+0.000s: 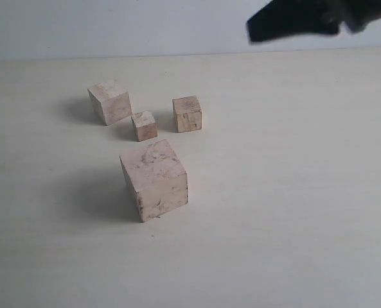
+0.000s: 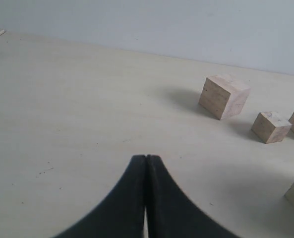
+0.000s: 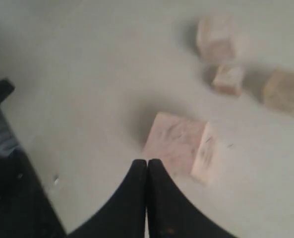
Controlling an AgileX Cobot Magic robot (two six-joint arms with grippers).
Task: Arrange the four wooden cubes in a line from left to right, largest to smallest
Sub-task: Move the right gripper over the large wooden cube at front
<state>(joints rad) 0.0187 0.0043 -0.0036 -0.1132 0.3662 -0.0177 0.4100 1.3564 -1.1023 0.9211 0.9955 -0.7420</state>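
Observation:
Four pale wooden cubes stand on the light table [image 1: 293,192]. The largest cube [image 1: 154,179] is nearest the front. Behind it are the second-largest cube [image 1: 110,101] at the left, the smallest cube [image 1: 144,126] in the middle and a mid-small cube [image 1: 187,114] at the right. My right gripper [image 3: 147,162] is shut and empty, moving fast, high up; its view looks down on the largest cube [image 3: 179,146]. In the exterior view it is a dark blur [image 1: 257,29] at the top right. My left gripper [image 2: 146,157] is shut and empty, well above bare table, well apart from the second-largest cube [image 2: 224,96].
A pale wall [image 1: 113,25] rises behind the table's far edge. A dark piece of robot hardware [image 3: 8,198] fills one corner of the right wrist view. The smallest cube [image 2: 270,127] also shows in the left wrist view.

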